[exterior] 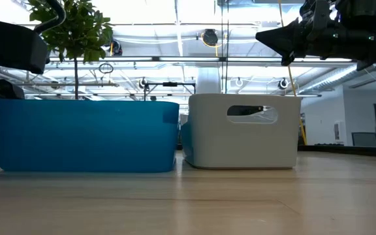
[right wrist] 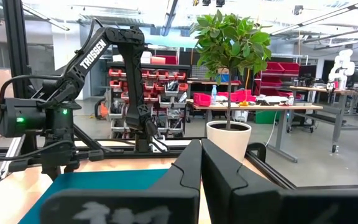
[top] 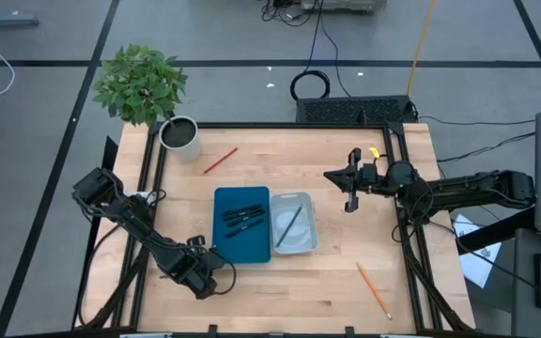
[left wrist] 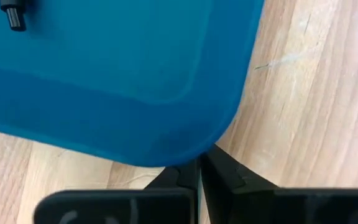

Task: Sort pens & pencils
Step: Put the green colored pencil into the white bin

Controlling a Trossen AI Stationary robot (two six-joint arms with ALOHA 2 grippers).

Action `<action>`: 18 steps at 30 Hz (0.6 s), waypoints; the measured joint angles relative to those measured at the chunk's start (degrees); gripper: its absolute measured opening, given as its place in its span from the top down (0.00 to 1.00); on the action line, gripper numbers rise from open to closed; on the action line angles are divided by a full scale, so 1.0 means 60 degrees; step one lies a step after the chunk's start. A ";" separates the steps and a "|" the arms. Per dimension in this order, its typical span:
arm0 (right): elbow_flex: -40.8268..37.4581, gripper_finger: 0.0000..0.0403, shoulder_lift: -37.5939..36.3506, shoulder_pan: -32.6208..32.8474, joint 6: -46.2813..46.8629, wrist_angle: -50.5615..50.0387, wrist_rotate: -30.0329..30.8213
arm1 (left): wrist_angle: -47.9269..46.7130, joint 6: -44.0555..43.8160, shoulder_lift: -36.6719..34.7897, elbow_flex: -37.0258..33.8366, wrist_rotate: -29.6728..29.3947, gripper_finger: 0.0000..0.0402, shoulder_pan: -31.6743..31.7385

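While the left gripper (top: 207, 279) hangs low by the blue tray's (top: 222, 249) near corner, its jaws are pressed together on nothing. Jaws also shut and empty, the right gripper (top: 350, 180) waits above the counter (top: 327, 282). The high view shows pens (top: 242, 218) in the blue tray, one pencil (top: 289, 225) in the white tray (top: 306, 202), and two pencils (top: 220, 161) loose.

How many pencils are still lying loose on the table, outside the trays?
2: a red pencil near the plant pot, and an orange pencil near the table's front right corner. Another pencil already lies in the white tray.
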 joint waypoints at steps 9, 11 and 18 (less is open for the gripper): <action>0.0004 1.00 -0.0003 0.0001 0.0004 -0.0136 0.0003 | -0.0009 0.0346 -0.0651 0.0238 0.0769 1.00 -0.0018; 0.0004 1.00 0.0000 0.0001 0.0004 -0.0193 0.0003 | -0.0064 0.0362 -0.0871 0.0238 0.0795 1.00 -0.0007; 0.0004 1.00 0.0000 0.0002 0.0004 -0.0200 0.0004 | -0.0066 0.0705 -0.1601 0.0252 0.0708 1.00 -0.0018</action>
